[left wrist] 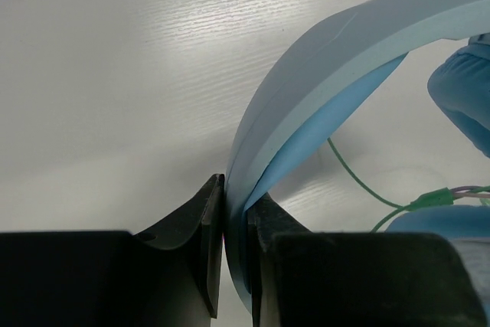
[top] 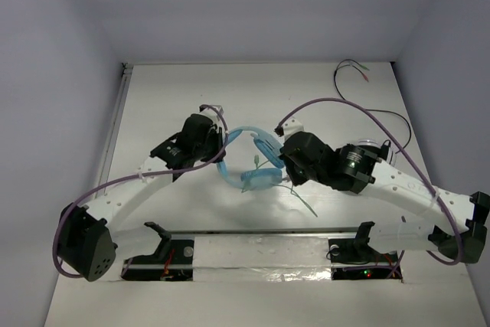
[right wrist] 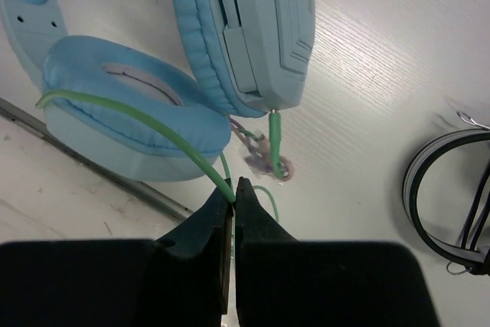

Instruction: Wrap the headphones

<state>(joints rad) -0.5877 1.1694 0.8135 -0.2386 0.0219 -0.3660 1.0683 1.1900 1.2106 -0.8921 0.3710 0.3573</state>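
The light blue headphones (top: 253, 160) are held up mid-table between my two arms. My left gripper (top: 220, 143) is shut on the arched headband (left wrist: 321, 74), which runs up and to the right from my jaws (left wrist: 233, 220). My right gripper (top: 282, 160) is shut on the thin green cable (right wrist: 153, 124), pinched at the fingertips (right wrist: 234, 198). The cable arcs over the lower ear cup (right wrist: 130, 116). The other ear cup (right wrist: 253, 28) is on edge, with the cable plug (right wrist: 274, 132) at its bottom. Loose cable (top: 300, 199) trails toward the near edge.
A round black-and-white coil (right wrist: 452, 197) lies to the right of the headphones, near my right wrist (top: 364, 151). A thin black cable with coloured tips (top: 360, 74) lies at the far right. A metal rail (top: 260, 231) runs along the near edge.
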